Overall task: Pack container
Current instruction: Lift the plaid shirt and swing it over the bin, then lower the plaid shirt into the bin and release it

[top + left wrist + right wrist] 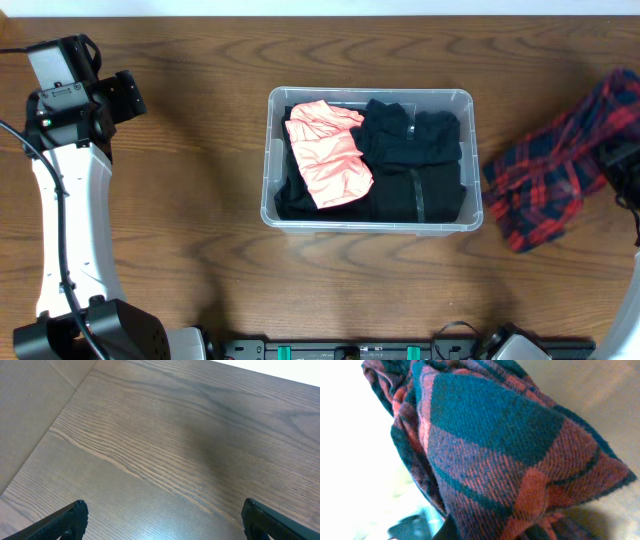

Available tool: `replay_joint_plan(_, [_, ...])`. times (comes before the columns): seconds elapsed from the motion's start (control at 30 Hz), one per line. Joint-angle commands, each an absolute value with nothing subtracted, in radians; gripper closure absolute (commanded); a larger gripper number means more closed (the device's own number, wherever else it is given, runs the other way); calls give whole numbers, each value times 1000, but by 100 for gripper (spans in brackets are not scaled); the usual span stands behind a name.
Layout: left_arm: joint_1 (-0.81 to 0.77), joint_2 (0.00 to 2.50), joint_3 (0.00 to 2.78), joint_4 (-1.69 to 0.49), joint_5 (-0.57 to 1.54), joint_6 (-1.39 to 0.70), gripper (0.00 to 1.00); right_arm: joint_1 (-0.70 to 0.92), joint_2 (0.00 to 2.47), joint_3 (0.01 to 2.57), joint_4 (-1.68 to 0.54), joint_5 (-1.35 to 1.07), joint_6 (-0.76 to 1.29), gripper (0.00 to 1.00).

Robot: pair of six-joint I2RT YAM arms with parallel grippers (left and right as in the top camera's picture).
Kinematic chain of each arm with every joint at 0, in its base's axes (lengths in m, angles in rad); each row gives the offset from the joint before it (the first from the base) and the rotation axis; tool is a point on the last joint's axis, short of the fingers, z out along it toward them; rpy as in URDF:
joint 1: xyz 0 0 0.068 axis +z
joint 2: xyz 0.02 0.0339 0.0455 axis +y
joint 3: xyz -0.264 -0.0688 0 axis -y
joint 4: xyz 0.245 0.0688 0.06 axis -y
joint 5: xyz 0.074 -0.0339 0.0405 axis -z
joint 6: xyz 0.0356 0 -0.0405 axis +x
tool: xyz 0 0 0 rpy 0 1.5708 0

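Observation:
The clear plastic container point(370, 92) stands mid-table and holds a pink garment point(328, 152) on black clothes point(415, 150). A red and dark plaid cloth point(550, 170) hangs from my right gripper above the table to the right of the container. My right gripper point(612, 158) is at its right end, and in the right wrist view the plaid cloth point(510, 450) fills the frame and runs down between the fingers point(491, 532), which are shut on it. My left gripper point(125, 95) is open and empty over bare wood at the far left; its fingertips point(162, 515) are wide apart.
The left arm's white link point(70, 210) runs along the table's left side. The table's left edge point(45, 435) shows in the left wrist view. A dark rail point(400, 350) lines the front edge.

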State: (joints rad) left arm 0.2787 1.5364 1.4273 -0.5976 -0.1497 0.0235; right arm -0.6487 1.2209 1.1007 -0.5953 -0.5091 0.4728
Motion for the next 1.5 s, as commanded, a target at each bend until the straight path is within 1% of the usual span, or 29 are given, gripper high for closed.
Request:
replay_joint_plan(0.0, [281, 1537, 1431, -598, -159, 25, 2, -573, 1161, 1198, -586, -550, 551, 99])
replay_joint_plan(0.2, [281, 1537, 1431, -598, -158, 25, 2, -389, 1142, 1327, -571, -543, 600, 99])
replay_joint_plan(0.4, [281, 1537, 1431, -598, -159, 25, 2, -203, 1145, 1348, -496, -459, 691, 99])
replay_joint_plan(0.57, [281, 1537, 1431, -598, -159, 25, 2, -33, 1170, 1347, -431, -331, 790, 99])
replay_joint_plan(0.67, [281, 1537, 1431, -598, -158, 25, 2, 97, 1202, 1347, -370, -219, 861, 99])
replay_joint_plan(0.83, [281, 1537, 1431, -598, -159, 25, 2, 288, 1273, 1347, -284, -47, 912, 99])
replay_joint_plan(1.0, [281, 1537, 1431, -598, -159, 25, 2, 431, 1346, 1347, -216, 92, 991, 99])
replay_joint_plan(1.27, [281, 1537, 1431, -598, -159, 25, 2, 573, 1420, 1347, -56, 234, 1088, 99])
replay_joint_plan(1.47, [281, 1537, 1431, -598, -159, 25, 2, 604, 1423, 1347, 48, 259, 1088, 99])
